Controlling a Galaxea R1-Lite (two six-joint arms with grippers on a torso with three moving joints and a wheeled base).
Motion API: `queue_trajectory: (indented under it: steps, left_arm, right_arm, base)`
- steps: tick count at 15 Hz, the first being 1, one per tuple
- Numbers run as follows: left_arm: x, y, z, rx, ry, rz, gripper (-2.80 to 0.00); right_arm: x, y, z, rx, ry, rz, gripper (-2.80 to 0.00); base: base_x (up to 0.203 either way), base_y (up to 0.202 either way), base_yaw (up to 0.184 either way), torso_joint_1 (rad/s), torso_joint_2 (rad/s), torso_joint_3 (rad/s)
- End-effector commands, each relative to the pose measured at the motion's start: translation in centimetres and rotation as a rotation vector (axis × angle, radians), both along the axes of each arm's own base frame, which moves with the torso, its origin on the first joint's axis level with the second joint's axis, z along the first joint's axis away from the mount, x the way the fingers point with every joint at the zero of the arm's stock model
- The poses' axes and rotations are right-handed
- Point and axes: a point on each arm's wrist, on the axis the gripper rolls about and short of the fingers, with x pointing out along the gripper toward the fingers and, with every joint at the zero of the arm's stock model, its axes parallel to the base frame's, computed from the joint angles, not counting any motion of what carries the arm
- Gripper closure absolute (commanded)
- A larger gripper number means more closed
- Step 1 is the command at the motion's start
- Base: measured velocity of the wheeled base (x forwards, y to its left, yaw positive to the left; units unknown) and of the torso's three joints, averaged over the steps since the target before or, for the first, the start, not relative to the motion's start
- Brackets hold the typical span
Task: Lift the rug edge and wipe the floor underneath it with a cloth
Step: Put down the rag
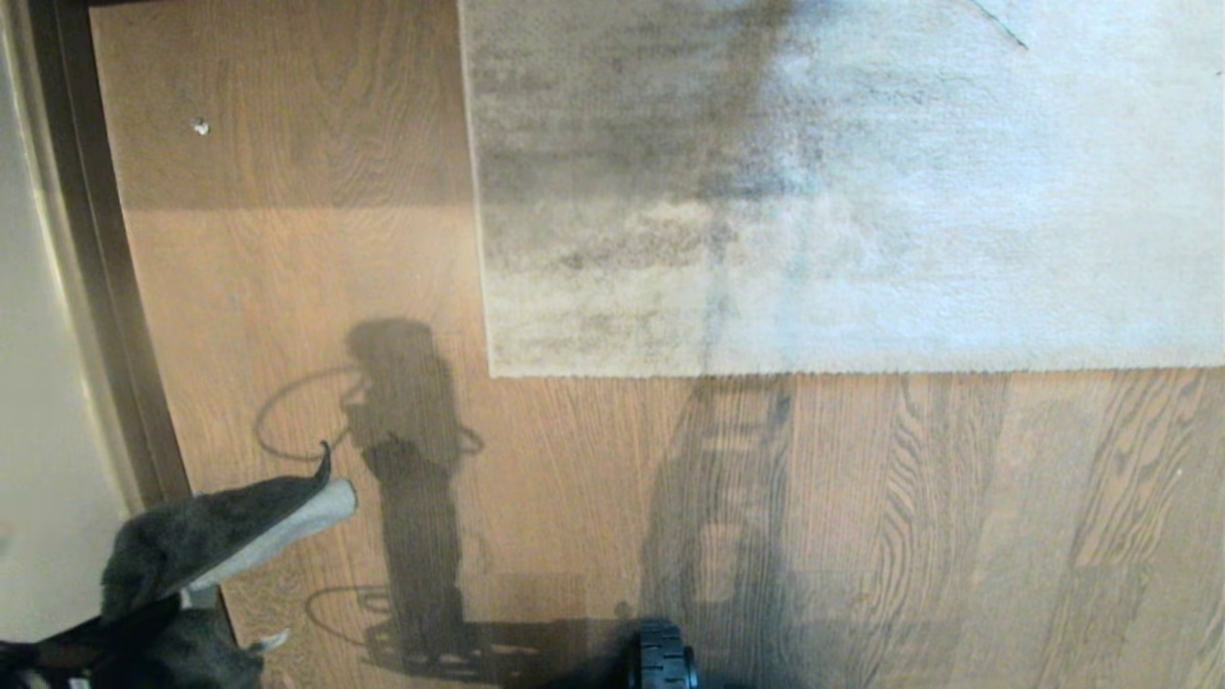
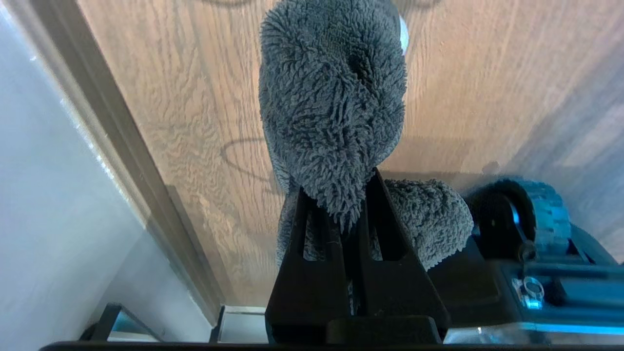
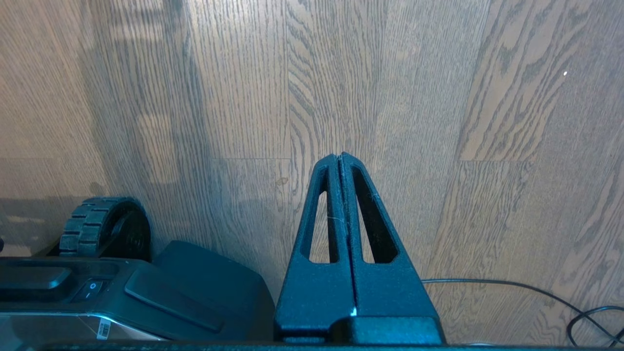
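The grey-beige rug [image 1: 813,239] lies flat on the brown wood floor [image 1: 861,526]. Its near edge [image 1: 861,370] runs straight across, and its corner [image 1: 492,373] sits left of centre. My left gripper [image 2: 339,187] is shut on the fuzzy dark grey cloth [image 2: 331,107]. In the head view the cloth [image 1: 220,536] hangs at the bottom left with its white underside showing. It is held above the floor, well short of the rug corner. My right gripper [image 3: 340,157] is shut on nothing, low over bare planks beside the base.
A dark baseboard strip [image 1: 105,287] and a pale wall [image 1: 38,402] run along the left. The base's front wheel [image 1: 662,660] sits at the bottom centre. A black cable [image 3: 536,288] lies on the floor near the right gripper. A small white speck [image 1: 200,125] lies at the far left.
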Motion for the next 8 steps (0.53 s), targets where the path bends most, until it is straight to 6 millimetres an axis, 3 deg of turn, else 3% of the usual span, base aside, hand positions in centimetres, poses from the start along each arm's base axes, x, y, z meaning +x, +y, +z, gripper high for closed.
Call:
queue_trajectory:
  steps: [1,4,8]
  left_arm:
    - [2.9,-0.1,-0.9,0.0,0.094,0.002,0.0]
    - [6.2,0.0,-1.2,0.003,0.062,0.013,0.0]
    - [8.6,0.4,-1.6,0.006,0.028,0.035,0.0]
  right_arm:
    - [0.0,0.0,0.0,0.0,0.001,0.0,0.0]
    - [0.0,0.0,0.0,0.0,0.004,0.0,0.0]
    - [0.0,0.0,0.0,0.0,0.001,0.0,0.0]
  base:
    - [0.0,0.0,0.0,0.0,0.0,0.0]
    - [0.0,0.0,0.0,0.0,0.0,0.0]
    - [0.0,0.0,0.0,0.0,0.0,0.0]
